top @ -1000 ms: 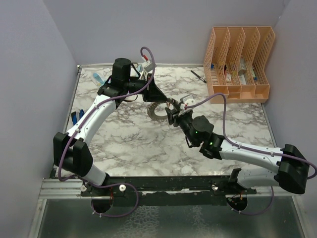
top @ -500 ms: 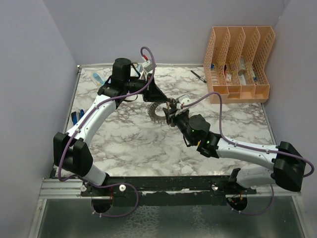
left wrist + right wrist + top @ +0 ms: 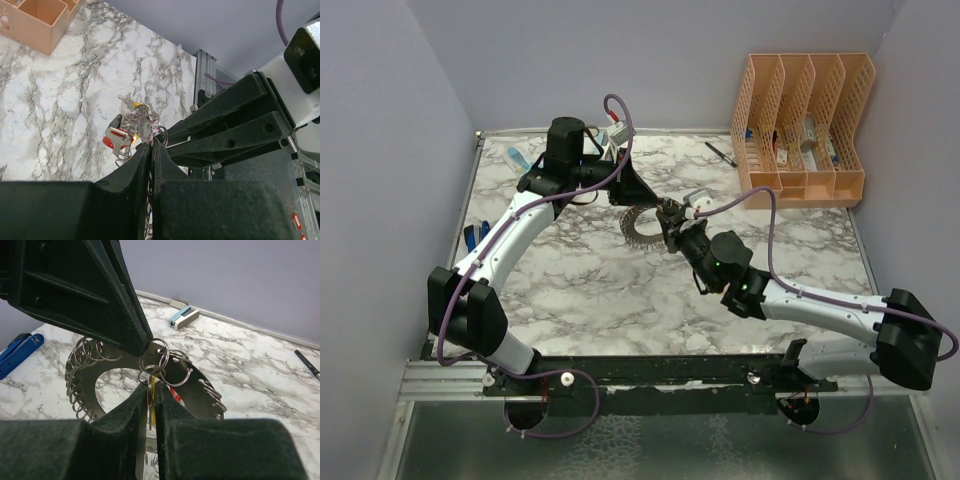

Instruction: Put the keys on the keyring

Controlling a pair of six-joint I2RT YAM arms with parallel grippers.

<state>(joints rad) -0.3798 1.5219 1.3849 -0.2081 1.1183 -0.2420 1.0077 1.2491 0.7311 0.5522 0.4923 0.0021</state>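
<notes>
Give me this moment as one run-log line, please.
left pincer: shut on keyring | right pincer: shut on keys | keys: at keyring rim

One keyring point(image 3: 200, 387), one pen point(image 3: 721, 153), one organizer point(image 3: 800, 186)

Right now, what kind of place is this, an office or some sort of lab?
Probably a robot test booth dressed as a desk, not a real office. Plain walls box in a small marble-look tabletop, a peach file organizer sits at the back right, and a metal mounting rail runs along the near edge.
</notes>
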